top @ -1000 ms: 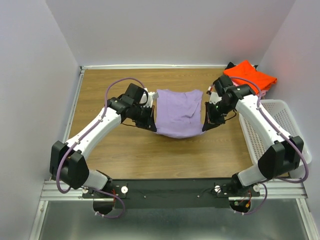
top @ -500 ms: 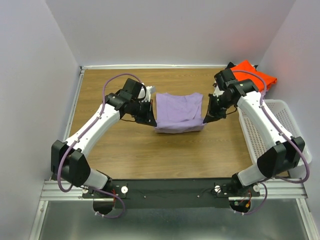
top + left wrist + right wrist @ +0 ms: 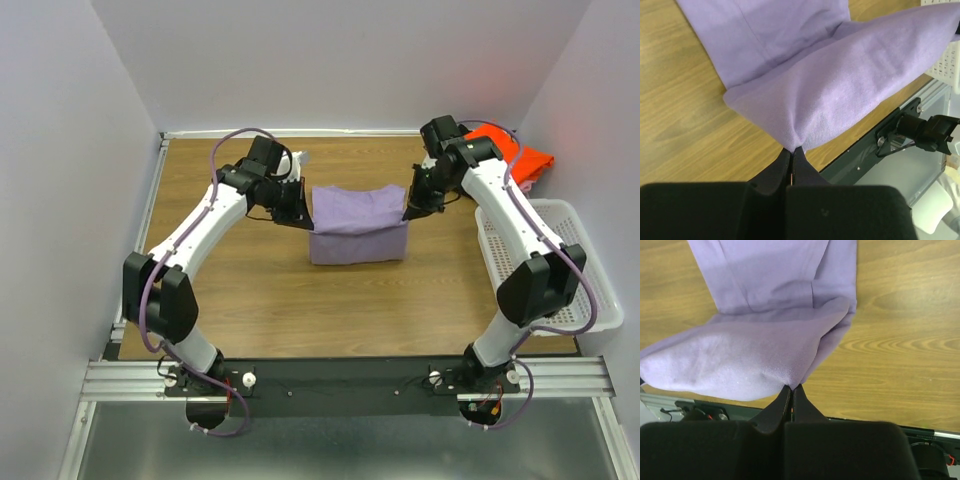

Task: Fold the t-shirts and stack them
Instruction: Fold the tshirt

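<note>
Jaws pinch raised edge of lavender t-shirt [image 3: 357, 225]; table [image 3: 250, 300] shows around it.

A white mesh basket [image 3: 572, 232] sits at the wooden table's [image 3: 260, 300] right edge (beside the wall).

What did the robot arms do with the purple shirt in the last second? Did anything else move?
Both arms swung away from their bases toward the back wall. The left gripper and right gripper stayed shut on the corners of the purple t-shirt and carried that edge back, so the wide, sagging cloth became a narrower, tidier fold on the table. Nothing was let go. The orange-red t-shirt and the white basket stayed put.
</note>
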